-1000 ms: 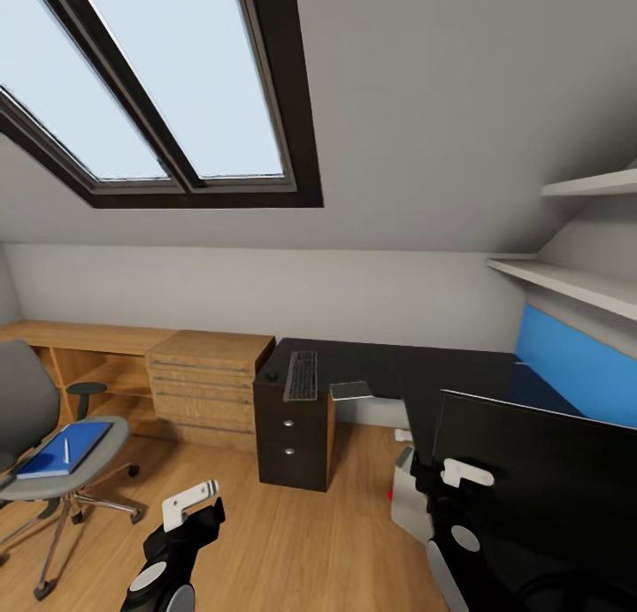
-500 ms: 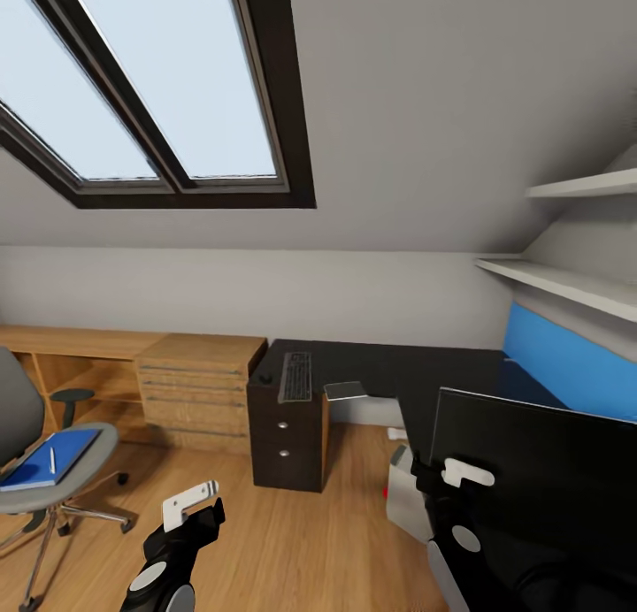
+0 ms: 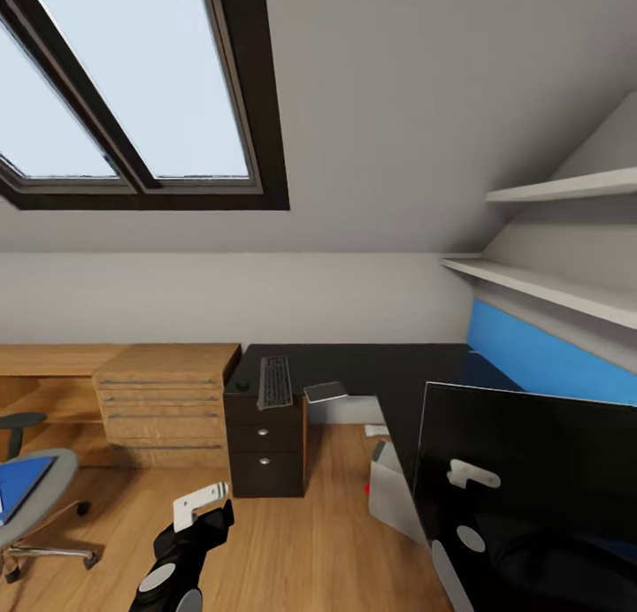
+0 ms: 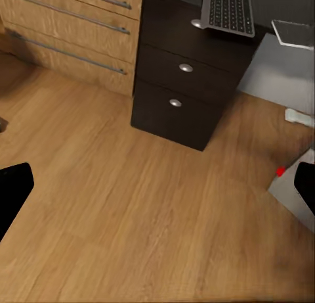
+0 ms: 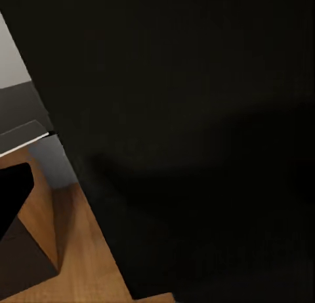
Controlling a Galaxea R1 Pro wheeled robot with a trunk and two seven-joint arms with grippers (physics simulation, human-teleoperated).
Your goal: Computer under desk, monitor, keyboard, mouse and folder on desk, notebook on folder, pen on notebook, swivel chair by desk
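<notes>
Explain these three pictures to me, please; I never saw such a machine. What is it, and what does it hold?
It is a simulated wheeled robot with two arms. The large picture comes from its head camera; the others from a camera near each arm's end. The left fingers stand apart, empty, above the wood floor. The right camera faces the black monitor closely; whether it is gripped, I cannot tell. On the black desk lie the keyboard and mouse.

keyboard [image 3: 275,382] on desk [image 3: 372,369], monitor [image 3: 531,470] nearest

Glossy black monitor [image 3: 531,470], matt black desk [image 3: 372,369], light wood-grain plank floor [image 3: 301,541].
</notes>
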